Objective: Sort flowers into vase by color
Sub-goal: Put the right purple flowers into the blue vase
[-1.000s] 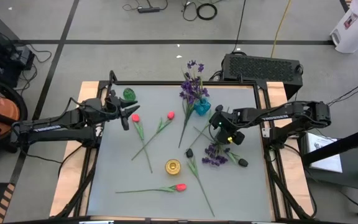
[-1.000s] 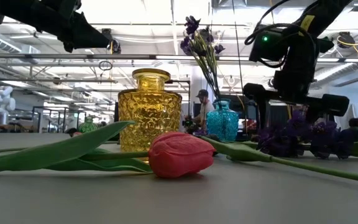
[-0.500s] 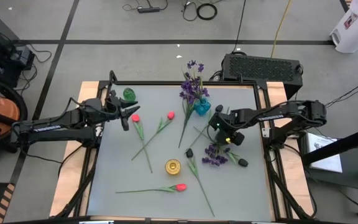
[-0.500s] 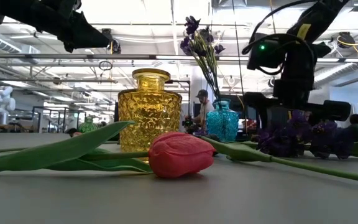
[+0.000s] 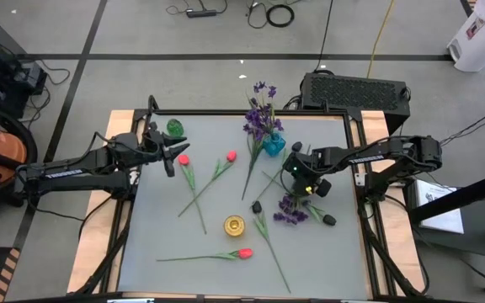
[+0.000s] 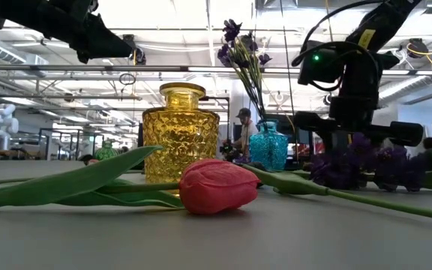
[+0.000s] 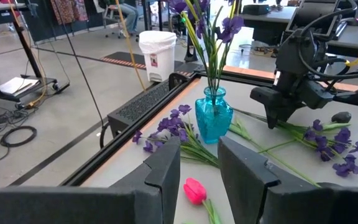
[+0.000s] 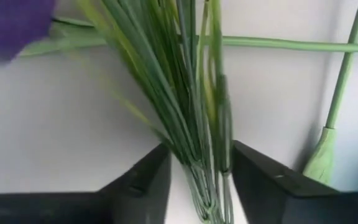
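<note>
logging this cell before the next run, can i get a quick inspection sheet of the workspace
surface: grey table top, wood border.
job's things: purple flowers in teal vase; loose purple bunch; three red tulips lying flat, one near yellow vase; green vase empty.
clutter: nothing seen.
end effectors: right end effector open around purple bunch's stems; left end effector open, idle at table's left edge.
cables: on floor behind table.
surroundings: white bin, black box.

Flowers [image 5: 217, 175] strewn flat across table; purple sprigs [image 5: 262, 114] upright in teal vase [image 5: 274, 146].
</note>
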`<state>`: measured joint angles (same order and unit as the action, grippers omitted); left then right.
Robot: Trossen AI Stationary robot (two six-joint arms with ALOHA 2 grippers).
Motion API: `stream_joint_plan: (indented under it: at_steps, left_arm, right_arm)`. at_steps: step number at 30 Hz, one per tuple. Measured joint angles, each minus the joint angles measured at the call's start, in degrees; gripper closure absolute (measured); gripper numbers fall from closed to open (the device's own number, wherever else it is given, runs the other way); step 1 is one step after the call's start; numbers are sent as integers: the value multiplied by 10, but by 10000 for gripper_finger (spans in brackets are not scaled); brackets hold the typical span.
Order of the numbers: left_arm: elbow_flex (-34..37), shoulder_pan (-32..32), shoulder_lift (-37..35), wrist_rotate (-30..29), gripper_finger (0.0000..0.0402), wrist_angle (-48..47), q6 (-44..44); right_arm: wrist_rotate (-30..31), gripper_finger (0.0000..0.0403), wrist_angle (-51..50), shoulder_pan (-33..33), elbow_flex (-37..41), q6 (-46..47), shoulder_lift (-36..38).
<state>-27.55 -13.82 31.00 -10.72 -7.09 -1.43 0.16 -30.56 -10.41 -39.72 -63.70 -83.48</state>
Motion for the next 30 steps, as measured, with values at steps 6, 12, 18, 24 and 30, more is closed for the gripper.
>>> stream_joint_plan:
  at_steps: [6,12,18,24,30]
  left_arm:
    - [0,0,0,0,285,-1,-12]
    - [0,0,0,0,285,-13,-13]
    - [0,0,0,0,285,-13,-13]
    - [0,0,0,0,285,-13,-13]
    - [0,0,0,0,285,-14,-13]
  right_arm:
    - [4,352,-7,0,0,55,0]
    - [29,390,-21,0,0,75,0]
    - [29,397,-23,0,0,73,0]
    - [28,399,-17,1,0,80,0]
    - [28,399,5,16,0,84,8]
